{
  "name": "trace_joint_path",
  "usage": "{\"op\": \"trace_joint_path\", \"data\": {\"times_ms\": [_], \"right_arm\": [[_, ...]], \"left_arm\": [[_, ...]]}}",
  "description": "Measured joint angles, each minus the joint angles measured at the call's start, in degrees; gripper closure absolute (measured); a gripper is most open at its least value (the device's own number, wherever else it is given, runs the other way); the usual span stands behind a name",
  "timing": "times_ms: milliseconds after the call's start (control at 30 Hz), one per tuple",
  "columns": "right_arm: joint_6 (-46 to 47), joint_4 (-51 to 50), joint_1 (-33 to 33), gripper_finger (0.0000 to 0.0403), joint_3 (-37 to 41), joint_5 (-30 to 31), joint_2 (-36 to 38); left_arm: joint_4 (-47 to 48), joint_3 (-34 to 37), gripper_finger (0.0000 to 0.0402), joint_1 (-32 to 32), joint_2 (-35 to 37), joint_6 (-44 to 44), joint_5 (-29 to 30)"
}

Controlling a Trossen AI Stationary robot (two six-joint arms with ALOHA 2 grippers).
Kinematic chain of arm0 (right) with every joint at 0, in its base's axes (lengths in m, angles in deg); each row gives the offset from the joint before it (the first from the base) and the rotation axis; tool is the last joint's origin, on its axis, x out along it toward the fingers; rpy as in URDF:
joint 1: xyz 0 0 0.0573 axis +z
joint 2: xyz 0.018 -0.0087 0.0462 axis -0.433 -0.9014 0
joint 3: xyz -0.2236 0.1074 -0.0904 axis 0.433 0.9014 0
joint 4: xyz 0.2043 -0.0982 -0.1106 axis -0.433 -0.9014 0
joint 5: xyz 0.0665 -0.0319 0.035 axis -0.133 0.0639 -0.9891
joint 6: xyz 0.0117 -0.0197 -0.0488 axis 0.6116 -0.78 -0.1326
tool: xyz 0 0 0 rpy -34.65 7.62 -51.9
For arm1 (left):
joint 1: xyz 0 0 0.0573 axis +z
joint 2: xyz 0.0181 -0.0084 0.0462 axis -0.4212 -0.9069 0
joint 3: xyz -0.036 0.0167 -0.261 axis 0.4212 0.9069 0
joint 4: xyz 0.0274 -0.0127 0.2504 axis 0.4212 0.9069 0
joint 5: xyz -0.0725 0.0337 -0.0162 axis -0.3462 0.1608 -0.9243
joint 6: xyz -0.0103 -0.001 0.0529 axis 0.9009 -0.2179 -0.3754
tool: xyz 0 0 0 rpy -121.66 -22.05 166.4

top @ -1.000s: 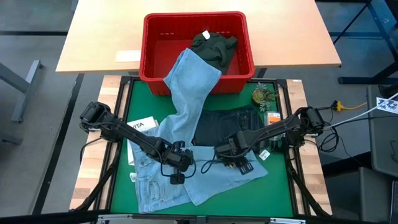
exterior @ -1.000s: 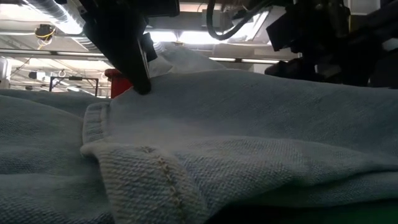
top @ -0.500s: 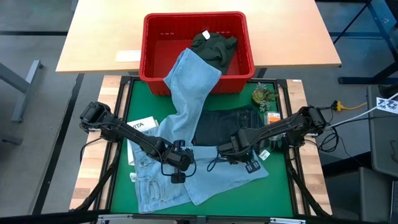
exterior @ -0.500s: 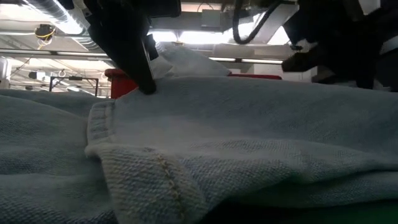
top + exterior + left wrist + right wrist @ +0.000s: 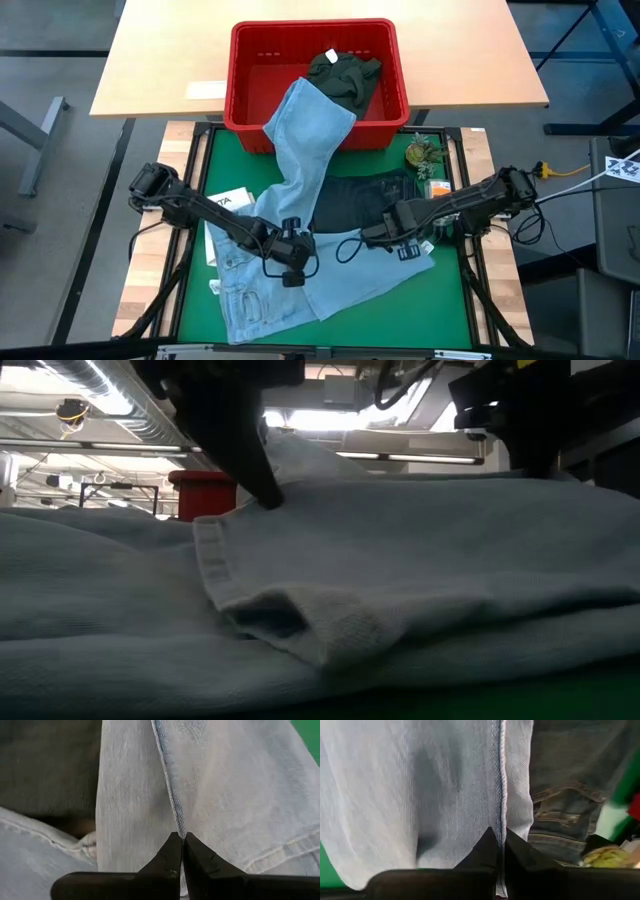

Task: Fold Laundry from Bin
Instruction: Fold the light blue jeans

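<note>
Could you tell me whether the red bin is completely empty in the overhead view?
No, the bin holds a dark olive-green piece, and the light blue jeans hang over its front rim.

The light blue jeans (image 5: pixel 300 210) cover part of the dark jeans (image 5: pixel 360 200) and part of the white paper (image 5: pixel 228 200). The far end of one light blue leg hangs into the red bin (image 5: pixel 250 75). The low view is filled with cloth, so the worktop hardly shows. The small things by the plant (image 5: pixel 424 153) are too tiny to tell.
</note>
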Motion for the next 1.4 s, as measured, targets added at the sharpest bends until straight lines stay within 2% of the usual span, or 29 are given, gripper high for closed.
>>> {"op": "trace_joint_path", "data": {"times_ms": [133,367,600,767,967,1100,1267,1400], "right_arm": [[0.0,0.2,-0.5,0.0391,0.0,0.6,-0.2],[0.2,0.0,-3.0,0.0392,1.9,5.4,-0.4],[1.8,0.5,-7.2,0.0395,6.0,5.7,-0.4],[1.8,2.2,-8.8,0.0394,7.3,5.8,-0.4],[1.6,2.0,-8.6,0.0363,7.3,9.7,-0.5],[1.6,2.1,-8.6,0.0338,7.4,10.0,-0.4],[1.6,2.1,-8.7,0.0287,7.4,11.0,-0.4],[1.6,2.2,-8.6,0.0245,7.4,12.9,-0.5]], "left_arm": [[0.1,-0.6,0.0401,1.2,0.0,-2.0,-0.1],[0.2,-0.7,0.0401,3.4,0.0,-2.1,-0.2],[-0.1,-0.8,0.0401,4.9,0.0,-2.2,0.3],[0.2,-0.9,0.0383,6.5,0.0,-2.2,0.5],[0.5,-0.9,0.0374,7.8,-0.3,-2.2,0.1],[0.5,-0.9,0.0373,7.8,-0.4,-2.2,0.1],[0.5,-0.8,0.037,7.8,-0.4,-3.9,0.5],[0.4,-0.8,0.0345,7.9,-0.4,-5.0,1.0]]}}
